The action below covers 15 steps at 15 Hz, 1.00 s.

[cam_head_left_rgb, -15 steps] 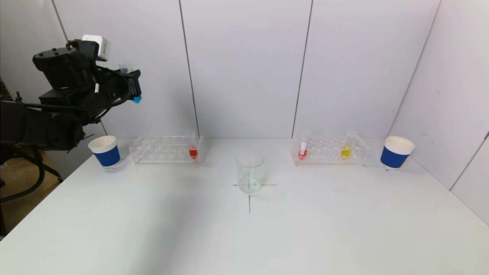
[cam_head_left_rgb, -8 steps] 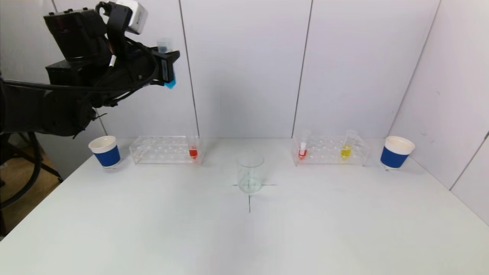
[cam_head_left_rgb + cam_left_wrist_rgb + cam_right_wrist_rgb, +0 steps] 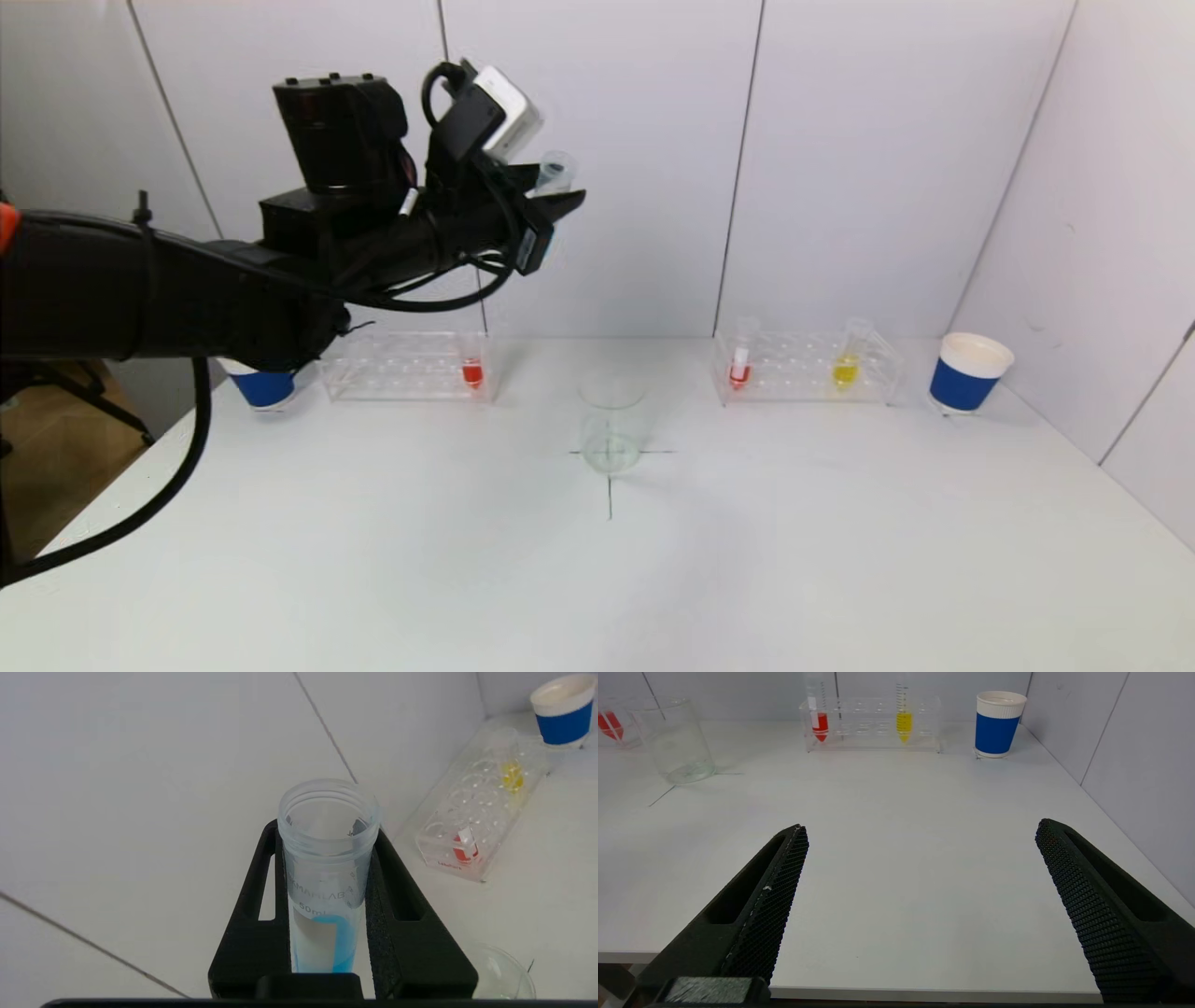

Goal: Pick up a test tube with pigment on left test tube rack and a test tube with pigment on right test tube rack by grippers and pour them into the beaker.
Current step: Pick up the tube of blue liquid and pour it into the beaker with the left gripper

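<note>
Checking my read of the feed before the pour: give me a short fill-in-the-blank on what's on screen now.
1. The left gripper is shut on a test tube holding ____ pigment.
2. The beaker holds ____ pigment so far.
3. The right rack holds a red tube and a ____ one.
4. The right gripper has its fingers ____.

Answers: blue; no; yellow; open
</note>
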Motion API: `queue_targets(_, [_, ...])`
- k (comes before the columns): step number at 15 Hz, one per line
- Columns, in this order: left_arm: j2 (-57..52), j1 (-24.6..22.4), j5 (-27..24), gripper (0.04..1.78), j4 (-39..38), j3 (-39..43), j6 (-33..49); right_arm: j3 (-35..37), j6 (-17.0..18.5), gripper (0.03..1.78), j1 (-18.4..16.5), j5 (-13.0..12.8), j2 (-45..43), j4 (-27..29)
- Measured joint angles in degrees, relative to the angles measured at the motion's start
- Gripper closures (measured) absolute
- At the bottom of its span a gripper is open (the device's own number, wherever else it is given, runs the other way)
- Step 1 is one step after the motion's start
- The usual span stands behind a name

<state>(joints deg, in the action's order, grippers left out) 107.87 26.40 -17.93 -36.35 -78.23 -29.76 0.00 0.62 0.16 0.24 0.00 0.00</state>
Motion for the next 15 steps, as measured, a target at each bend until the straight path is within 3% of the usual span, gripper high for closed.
queue_targets(8, [9.0, 0.3, -14.0, 1.36, -1.0, -1.4, -15.8, 0.0, 0.0, 0.04, 0.0, 0.0, 0.0, 0.0])
queue_targets(15, [13.9, -0.2, -20.9, 1.36, -10.0, 1.7, -29.9, 0.0, 0.0, 0.04, 0.0, 0.0, 0.0, 0.0])
